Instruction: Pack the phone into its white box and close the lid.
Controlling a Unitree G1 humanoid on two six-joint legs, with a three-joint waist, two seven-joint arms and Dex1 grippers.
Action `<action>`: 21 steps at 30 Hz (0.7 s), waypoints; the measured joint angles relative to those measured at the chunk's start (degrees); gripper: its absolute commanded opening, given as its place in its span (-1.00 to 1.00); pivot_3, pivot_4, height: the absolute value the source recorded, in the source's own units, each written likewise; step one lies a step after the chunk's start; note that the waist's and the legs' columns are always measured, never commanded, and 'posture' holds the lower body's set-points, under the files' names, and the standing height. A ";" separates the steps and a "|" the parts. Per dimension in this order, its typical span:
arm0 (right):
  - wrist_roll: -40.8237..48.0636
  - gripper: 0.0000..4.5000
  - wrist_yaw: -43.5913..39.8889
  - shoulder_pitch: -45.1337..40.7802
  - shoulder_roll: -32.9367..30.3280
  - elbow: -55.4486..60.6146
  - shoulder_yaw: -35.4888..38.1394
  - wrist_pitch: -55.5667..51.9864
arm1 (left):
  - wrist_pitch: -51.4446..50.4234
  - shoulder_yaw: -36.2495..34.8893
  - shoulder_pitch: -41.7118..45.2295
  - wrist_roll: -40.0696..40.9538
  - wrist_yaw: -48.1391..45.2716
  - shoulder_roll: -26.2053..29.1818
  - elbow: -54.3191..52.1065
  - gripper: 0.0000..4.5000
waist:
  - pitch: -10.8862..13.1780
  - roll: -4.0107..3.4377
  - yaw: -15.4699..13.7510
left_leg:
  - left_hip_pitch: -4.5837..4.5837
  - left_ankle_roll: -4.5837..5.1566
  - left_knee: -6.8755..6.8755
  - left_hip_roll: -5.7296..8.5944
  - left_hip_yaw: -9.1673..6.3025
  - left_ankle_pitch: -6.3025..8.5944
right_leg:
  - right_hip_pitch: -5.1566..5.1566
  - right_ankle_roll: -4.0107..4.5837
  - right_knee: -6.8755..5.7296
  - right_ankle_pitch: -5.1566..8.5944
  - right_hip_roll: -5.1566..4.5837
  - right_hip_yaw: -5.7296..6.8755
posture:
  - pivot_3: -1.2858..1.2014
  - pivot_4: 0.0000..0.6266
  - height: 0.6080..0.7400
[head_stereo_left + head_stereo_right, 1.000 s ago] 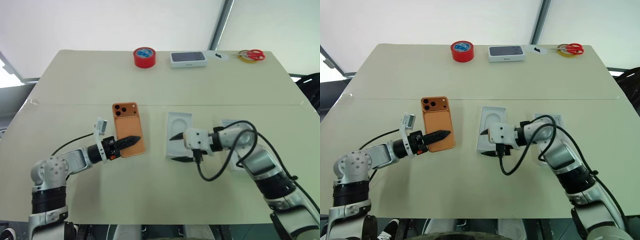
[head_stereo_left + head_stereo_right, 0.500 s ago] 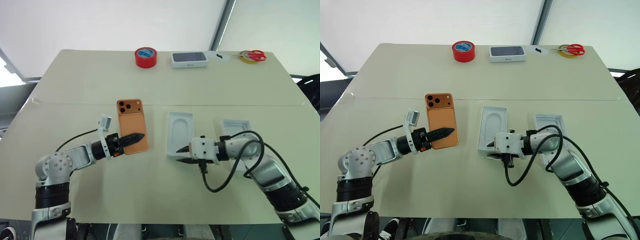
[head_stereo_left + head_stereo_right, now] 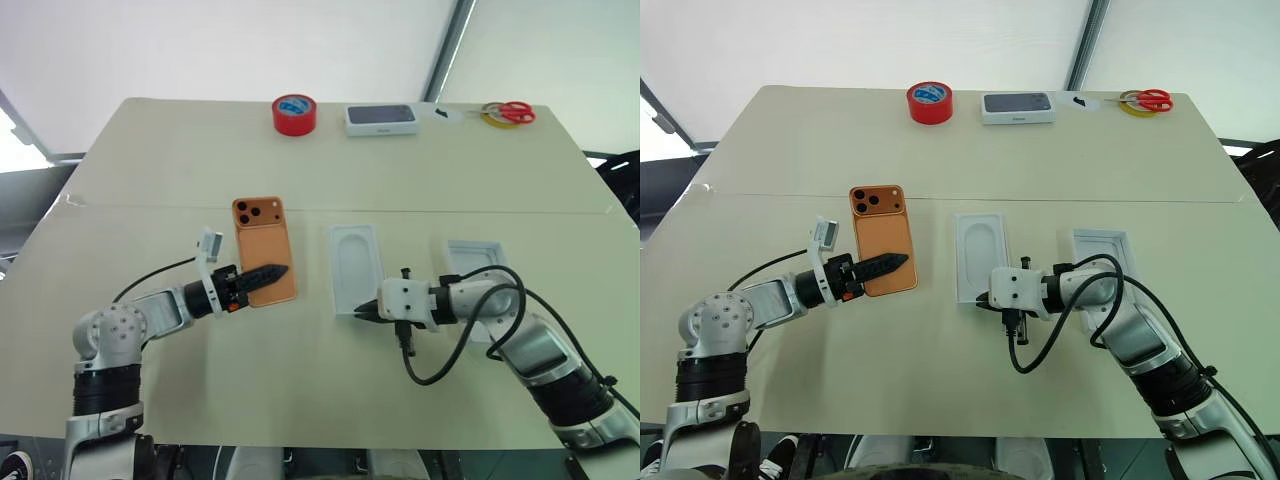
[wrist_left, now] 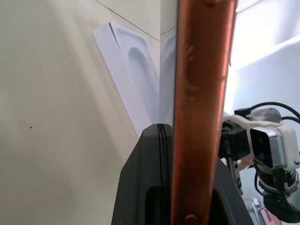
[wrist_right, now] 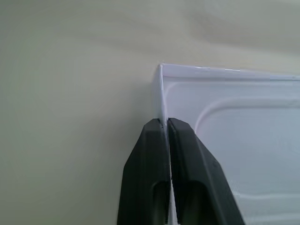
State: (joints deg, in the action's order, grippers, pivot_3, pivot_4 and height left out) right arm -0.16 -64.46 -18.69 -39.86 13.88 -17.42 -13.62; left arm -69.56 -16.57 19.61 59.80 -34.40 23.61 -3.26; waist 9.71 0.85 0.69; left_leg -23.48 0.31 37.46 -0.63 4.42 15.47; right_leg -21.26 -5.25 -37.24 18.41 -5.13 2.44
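Note:
The orange phone (image 3: 263, 245) has its camera block at the far end and hangs just above the table left of centre. My left gripper (image 3: 283, 270) is shut on its left edge, which runs edge-on between the fingers (image 4: 154, 178) in the left wrist view. The open white box (image 3: 356, 268) with an oval recess inside lies at the centre. My right gripper (image 3: 360, 311) is shut on its thin near rim (image 5: 161, 93). The lid (image 3: 470, 256), pale with a faint inner outline, lies to the right, partly behind my right arm.
Along the table's far edge stand a red tape roll (image 3: 293, 113), a white box with a dark top (image 3: 381, 118) and red-handled scissors (image 3: 510, 110) beside a yellow ring. A seam (image 3: 150, 207) crosses the table behind the phone.
My right gripper went from open astride the box's near end to shut on its rim. The box swung a little straighter. The left gripper holds the phone about where it was.

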 measured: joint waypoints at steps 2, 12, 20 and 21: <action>0.29 -0.99 0.38 -0.03 0.34 0.84 -0.08 -2.23 | -0.07 -0.13 1.39 0.29 1.26 -0.96 0.05 -1.00 | 0.00 0.01 -0.05 | 0.00 0.00 0.04 0.00 -0.02 0.00 | 0.03 0.00 -0.01 0.00 0.01 0.02 | 0.03 -0.52 0.84; 0.31 -0.99 5.73 -0.17 6.30 6.99 -5.24 -13.10 | -0.41 1.55 5.42 1.57 5.65 -6.86 1.32 -1.00 | 0.00 0.01 0.01 | 0.00 0.00 0.13 -0.03 -0.02 -0.01 | 0.04 -0.02 -0.06 0.00 0.12 0.02 | 0.03 -0.52 0.84; 4.98 0.66 4.41 -1.31 5.08 7.13 -2.54 -14.89 | -0.80 5.86 4.69 -0.84 2.93 -6.53 4.34 -1.00 | 0.01 0.02 -0.09 | -0.01 0.04 0.31 -0.04 -0.03 0.02 | 0.11 -0.02 -0.11 0.00 0.13 0.02 | 0.03 -0.52 0.84; 6.70 0.66 3.76 -1.27 4.67 7.17 -0.85 -14.82 | -0.78 5.98 4.70 -0.95 2.59 -6.51 4.58 -1.00 | 0.01 0.02 -0.10 | -0.02 0.04 0.32 -0.05 -0.03 0.02 | 0.11 -0.02 -0.11 0.00 0.13 0.02 | 0.03 -0.52 0.84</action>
State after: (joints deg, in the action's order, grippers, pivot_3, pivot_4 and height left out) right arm 6.54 -60.70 -19.96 -35.19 21.05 -18.27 -28.44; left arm -70.34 -10.60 24.31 58.84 -31.82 17.10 1.32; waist 9.72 0.88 0.59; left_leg -23.50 0.35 37.77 -0.68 4.38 15.49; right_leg -21.15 -5.27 -37.35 18.41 -5.00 2.46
